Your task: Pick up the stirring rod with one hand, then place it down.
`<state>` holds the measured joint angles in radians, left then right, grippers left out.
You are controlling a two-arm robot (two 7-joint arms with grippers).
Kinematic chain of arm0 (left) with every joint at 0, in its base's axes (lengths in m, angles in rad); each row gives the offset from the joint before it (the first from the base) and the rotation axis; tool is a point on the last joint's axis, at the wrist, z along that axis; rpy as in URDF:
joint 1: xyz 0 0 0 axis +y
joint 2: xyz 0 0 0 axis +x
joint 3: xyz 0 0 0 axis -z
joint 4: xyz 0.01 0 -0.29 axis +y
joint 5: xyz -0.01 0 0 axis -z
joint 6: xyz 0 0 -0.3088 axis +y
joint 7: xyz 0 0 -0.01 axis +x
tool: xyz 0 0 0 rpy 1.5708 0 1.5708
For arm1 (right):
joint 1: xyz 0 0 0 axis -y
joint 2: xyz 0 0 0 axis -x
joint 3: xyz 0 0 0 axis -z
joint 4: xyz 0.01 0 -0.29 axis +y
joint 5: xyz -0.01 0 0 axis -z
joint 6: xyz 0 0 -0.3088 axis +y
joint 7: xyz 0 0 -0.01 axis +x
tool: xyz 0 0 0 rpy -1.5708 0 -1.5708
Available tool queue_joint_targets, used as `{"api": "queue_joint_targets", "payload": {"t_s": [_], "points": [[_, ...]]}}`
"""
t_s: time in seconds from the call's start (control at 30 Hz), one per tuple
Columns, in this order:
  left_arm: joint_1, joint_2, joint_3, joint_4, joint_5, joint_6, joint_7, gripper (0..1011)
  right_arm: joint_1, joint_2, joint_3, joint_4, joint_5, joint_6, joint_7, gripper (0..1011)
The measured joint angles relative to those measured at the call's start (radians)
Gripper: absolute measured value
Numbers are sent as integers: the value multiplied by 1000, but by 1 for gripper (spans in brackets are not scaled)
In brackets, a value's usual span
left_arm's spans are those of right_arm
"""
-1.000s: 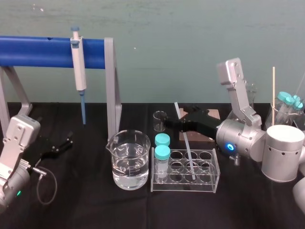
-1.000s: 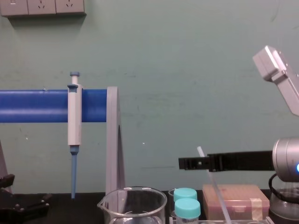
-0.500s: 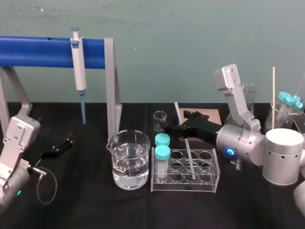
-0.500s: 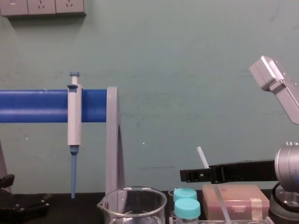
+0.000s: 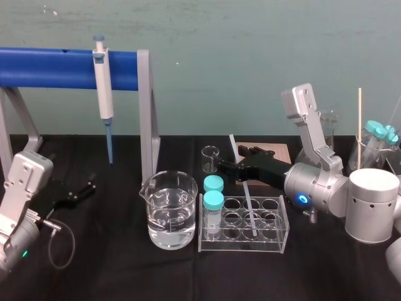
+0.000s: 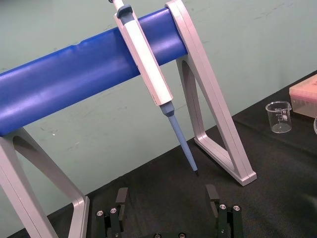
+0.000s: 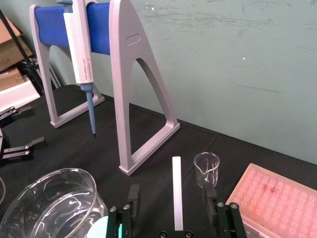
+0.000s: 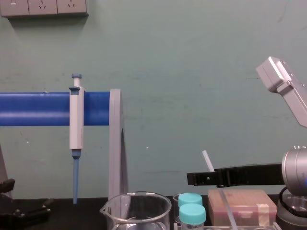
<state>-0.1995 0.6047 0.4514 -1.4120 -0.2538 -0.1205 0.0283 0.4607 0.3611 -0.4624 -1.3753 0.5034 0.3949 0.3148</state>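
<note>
A: Right gripper [image 7: 171,193], black flat jaws spread wide, hangs just behind the clear plastic rack [image 5: 241,245].
B: Stirring rod [image 5: 249,202]?
A: Thin, white, translucent. Foot in a rack well, leaning back, passing between the jaws, clear of both.
B: Writing?
A: Printed graduations on the small beaker [image 5: 210,158] behind the rack, too small to read. Left gripper [image 6: 167,191], spread, well left of the rack.

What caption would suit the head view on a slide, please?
Right gripper open around the stirring rod tilted in the rack; left gripper parked.
</note>
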Motion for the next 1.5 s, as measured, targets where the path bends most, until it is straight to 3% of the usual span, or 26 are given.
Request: {"api": "queue_joint_targets", "payload": {"t_s": [0.7, 0.83, 0.97, 1.17, 1.3, 1.4, 1.5], "points": [[0, 0, 0, 0, 0, 0, 0, 1000, 1, -1, 1, 1, 3, 0, 0, 164], [0, 0, 0, 0, 0, 0, 0, 1000, 0, -1, 1, 0, 3, -3, 0, 78], [0, 0, 0, 0, 0, 0, 0, 1000, -9, -2, 8, -7, -2, -21, -1, 70], [0, 0, 0, 0, 0, 0, 0, 1000, -37, -6, 27, -28, -18, -90, -9, 70], [0, 0, 0, 0, 0, 0, 0, 1000, -66, -5, 36, -45, -47, -180, -9, 69], [0, 0, 0, 0, 0, 0, 0, 1000, -101, -1, 44, -62, -79, -285, 3, 69], [0, 0, 0, 0, 0, 0, 0, 1000, -121, 2, 49, -72, -92, -330, 12, 69]]}}
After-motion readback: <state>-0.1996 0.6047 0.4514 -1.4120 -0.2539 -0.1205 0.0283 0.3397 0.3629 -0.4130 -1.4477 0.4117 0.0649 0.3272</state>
